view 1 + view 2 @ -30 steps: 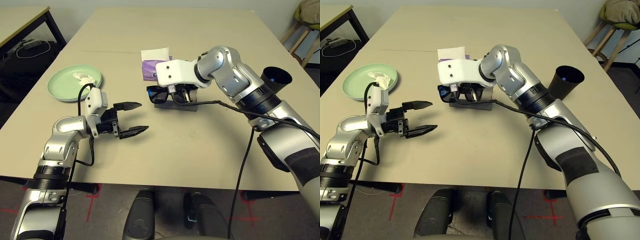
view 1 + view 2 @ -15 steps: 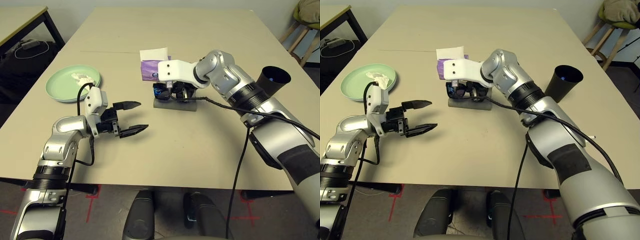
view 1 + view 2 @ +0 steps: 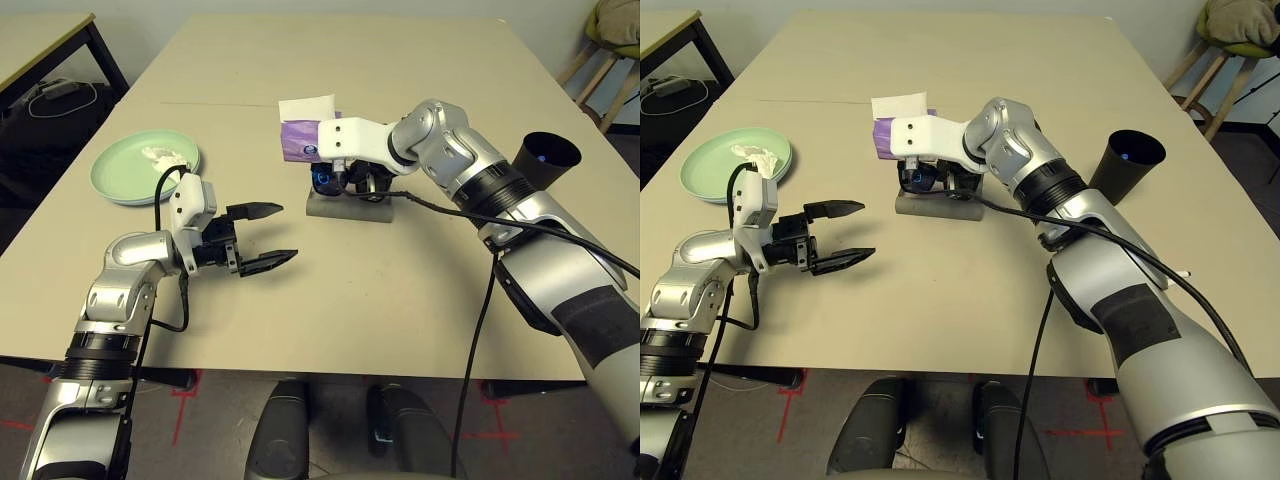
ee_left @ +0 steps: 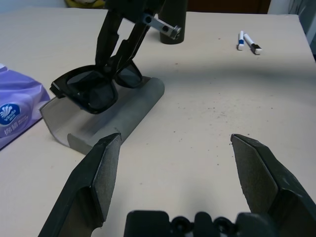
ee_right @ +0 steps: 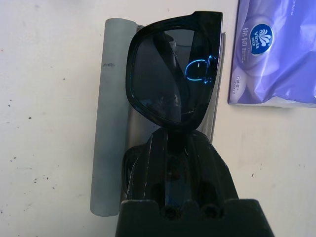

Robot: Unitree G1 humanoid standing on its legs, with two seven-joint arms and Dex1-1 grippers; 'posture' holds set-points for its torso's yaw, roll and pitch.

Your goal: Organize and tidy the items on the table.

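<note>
- The right hand [image 4: 118, 59] pinches the black sunglasses [image 4: 94, 89] and holds them directly above the open grey glasses case [image 4: 116, 118]. This position suits lowering them into the trough of the case.
- The sunglasses are folded and tilted. Whether a lens edge already touches the case lining cannot be told.
- The case lies open on the counter [image 3: 400, 280], just beside the purple tissue box [image 3: 300, 140]. A white sheet projects from the top of the box.
- The left hand [image 3: 262, 236] is spread wide and empty. It hangs level above the counter, well apart from the case, probably on standby.
- The green plate [image 3: 125, 180] sits near the left edge of the counter and holds the crumpled white tissue [image 3: 165, 155].
- The black cup [image 3: 545, 160] stands upright at the right side; a blue glint shows inside, its contents unclear.
- Two small markers [image 4: 248, 41] lie side by side on the counter, loose and not yet sorted.
</note>
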